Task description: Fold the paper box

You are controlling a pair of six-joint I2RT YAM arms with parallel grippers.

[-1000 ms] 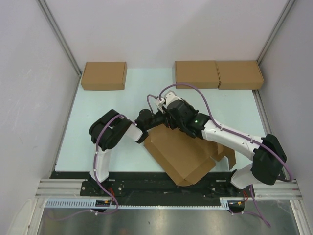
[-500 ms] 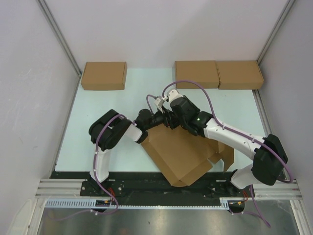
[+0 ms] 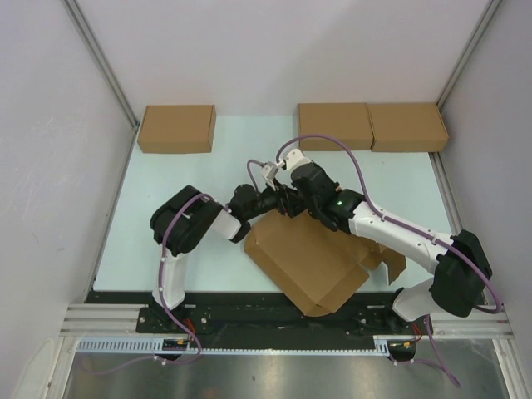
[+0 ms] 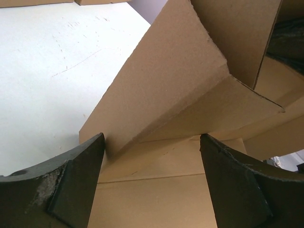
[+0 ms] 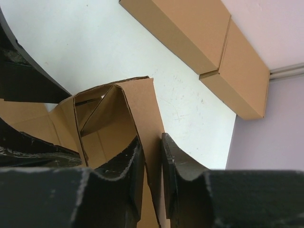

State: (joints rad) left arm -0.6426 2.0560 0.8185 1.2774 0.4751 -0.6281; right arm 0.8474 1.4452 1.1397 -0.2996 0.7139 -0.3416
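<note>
- We see the paper box (image 3: 312, 262) half-formed and skewed at the near middle of the table (image 3: 158, 187); its near-right flap has shifted since a moment ago and looks lifted.
- At the box's far corner the right gripper (image 5: 151, 145) pinches an upright cardboard wall; it has barely moved, so we judge the fold is only inching on.
- The left gripper (image 4: 151, 152) stands wide, fingers either side of a folded panel, holding nothing.
- Three spare boxes (image 3: 335, 125) line the far edge, unmoved.
</note>
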